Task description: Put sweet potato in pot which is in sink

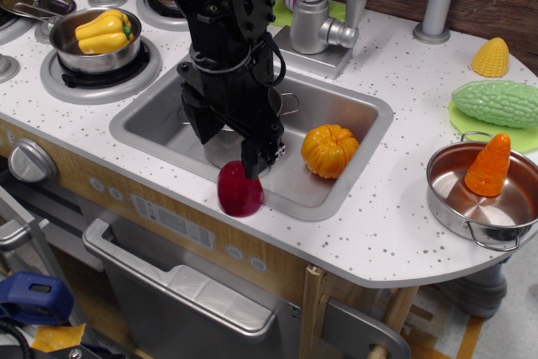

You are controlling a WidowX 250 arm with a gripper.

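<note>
The dark red sweet potato (239, 191) stands upright over the front rim of the sink (353, 115). My black gripper (259, 164) reaches down from above, and its fingertips close on the top of the sweet potato. The steel pot (217, 150) stands in the left part of the basin, mostly hidden behind my arm. One wire handle (291, 104) sticks out to the right of the arm. The gripper and sweet potato are just in front of the pot.
An orange pumpkin (329, 150) lies in the sink to the right. The grey faucet (318, 14) stands behind the basin. A steel pan with an orange carrot (489, 166) sits at the right. A steel bowl with a yellow pepper (102, 33) sits on the stove at the left.
</note>
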